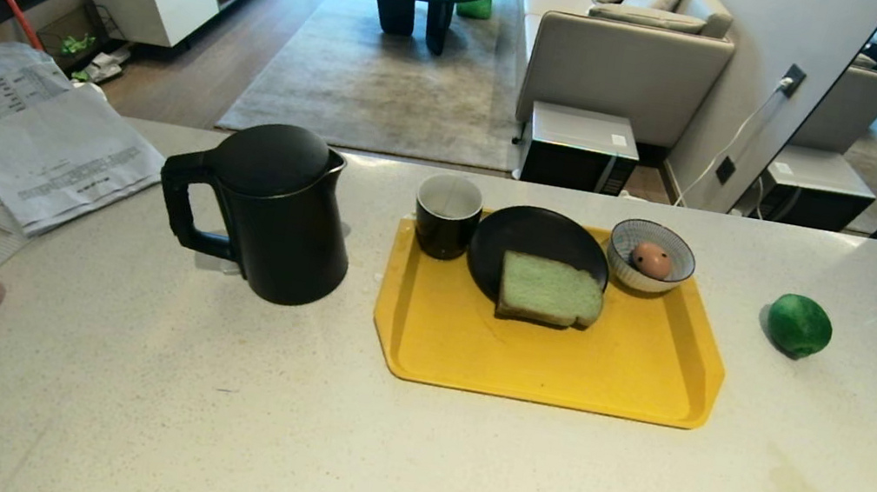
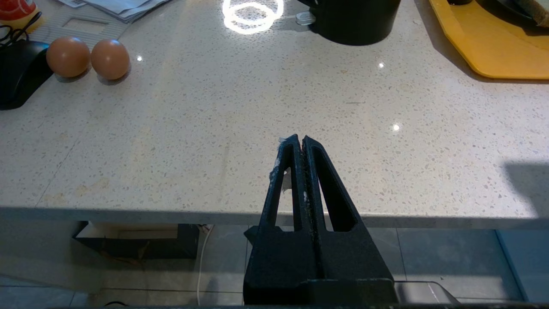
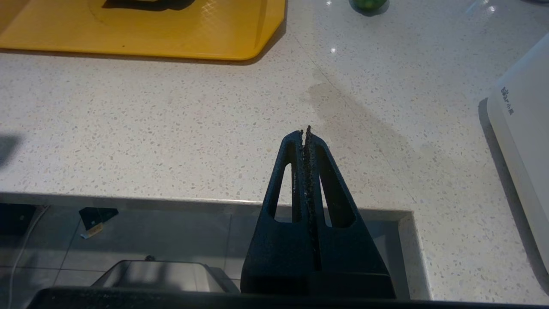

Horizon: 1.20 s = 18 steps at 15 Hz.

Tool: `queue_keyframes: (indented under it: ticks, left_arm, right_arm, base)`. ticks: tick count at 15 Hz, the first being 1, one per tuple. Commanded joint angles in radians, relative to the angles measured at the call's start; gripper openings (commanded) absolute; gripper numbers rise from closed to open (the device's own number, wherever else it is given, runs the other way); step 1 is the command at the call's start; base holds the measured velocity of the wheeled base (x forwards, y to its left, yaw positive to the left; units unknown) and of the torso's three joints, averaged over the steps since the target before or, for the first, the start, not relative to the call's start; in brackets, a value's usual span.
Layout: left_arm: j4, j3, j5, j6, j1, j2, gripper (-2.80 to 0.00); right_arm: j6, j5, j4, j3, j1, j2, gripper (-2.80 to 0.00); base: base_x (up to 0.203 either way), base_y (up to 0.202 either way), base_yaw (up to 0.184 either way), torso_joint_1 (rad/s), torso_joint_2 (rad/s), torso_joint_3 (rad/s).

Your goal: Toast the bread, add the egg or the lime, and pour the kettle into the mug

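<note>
The pale green bread [image 1: 550,289] with a brown crust lies flat, half on a black plate [image 1: 510,235], on a yellow tray [image 1: 561,362]. The spotted egg [image 1: 651,259] sits in a striped bowl [image 1: 651,258]. The black mug [image 1: 447,216] stands upright beside the plate, the black kettle [image 1: 268,210] left of the tray, the glossy lime [image 1: 799,325] on the counter [image 1: 202,402] to its right

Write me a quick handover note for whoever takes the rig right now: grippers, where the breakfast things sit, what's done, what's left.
Left gripper: shut, empty, parked at the counter's near edge.
Right gripper: shut, empty, parked likewise.
Kettle: on the counter, left of the yellow tray, lid closed.
Mug: on the tray's back left corner.
Bread: on the black plate on the tray.
Egg: in the striped bowl.
Lime: on the counter, right of the tray.
Done: bread on the plate, egg in the bowl.
Left: perhaps pouring.
</note>
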Motion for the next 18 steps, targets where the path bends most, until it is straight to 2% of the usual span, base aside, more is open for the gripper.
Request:
queue_keyframes:
  ticks: [1, 18]
  left_arm:
    - [-0.001, 0.017, 0.000, 0.000, 0.000, -0.002, -2.80]
    - [-0.001, 0.017, 0.000, 0.003, -0.001, -0.002, -2.80]
  right_arm:
    - [0.000, 0.000, 0.000, 0.000, 0.000, 0.000, -2.80]
    - [0.000, 0.000, 0.000, 0.000, 0.000, 0.000, -2.80]
  base:
    - [0.000, 0.000, 0.000, 0.000, 0.00, 0.000]
    - [0.000, 0.000, 0.000, 0.000, 0.00, 0.000]
